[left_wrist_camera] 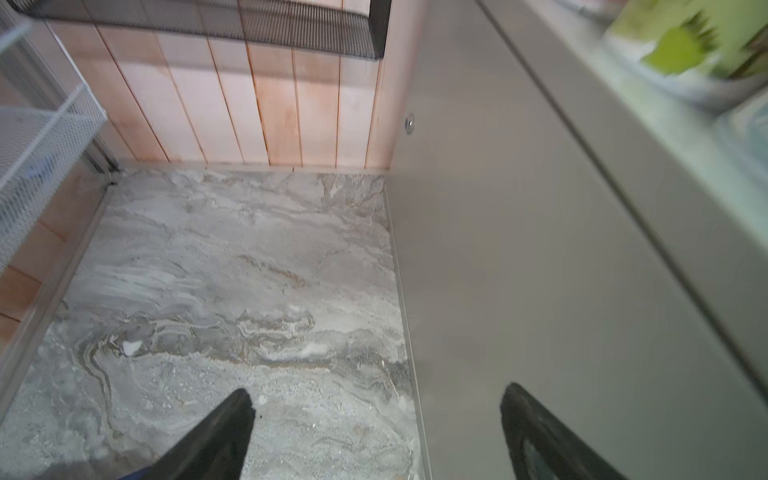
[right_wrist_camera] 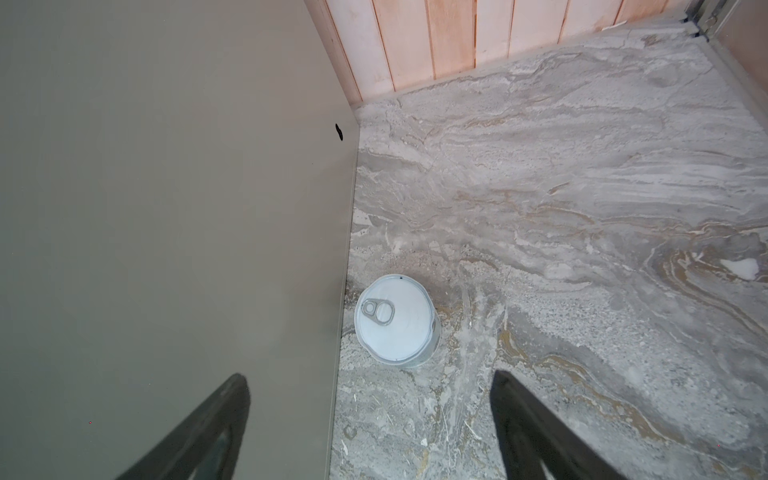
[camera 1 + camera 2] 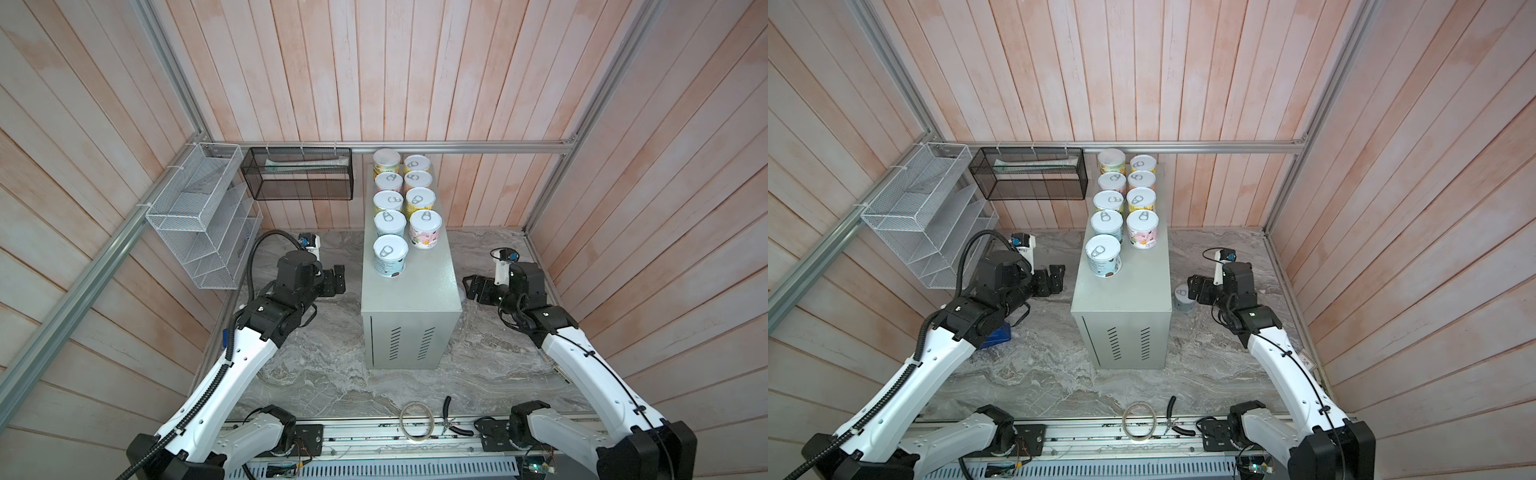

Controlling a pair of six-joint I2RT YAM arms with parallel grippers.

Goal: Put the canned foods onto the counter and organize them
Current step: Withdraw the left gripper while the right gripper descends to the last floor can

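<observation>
Your can (image 2: 394,320) stands upright, lid up, right of the tabletop (image 3: 419,282). Left tool (image 1: 378,390) and right tool (image 2: 369,375) gape wide, empty.

Top views look down; wrist views closely flank the counter (image 1: 519,249).

Pale pink wooden plank walls (image 3: 457,70) framed by aluminium rails (image 3: 457,147) enclose an evenly lit grey-veined marble floor (image 3: 324,374), with a white wire-mesh rack (image 3: 195,220) at centre left and a black mesh basket (image 3: 299,174) just right of it on the back wall.
</observation>
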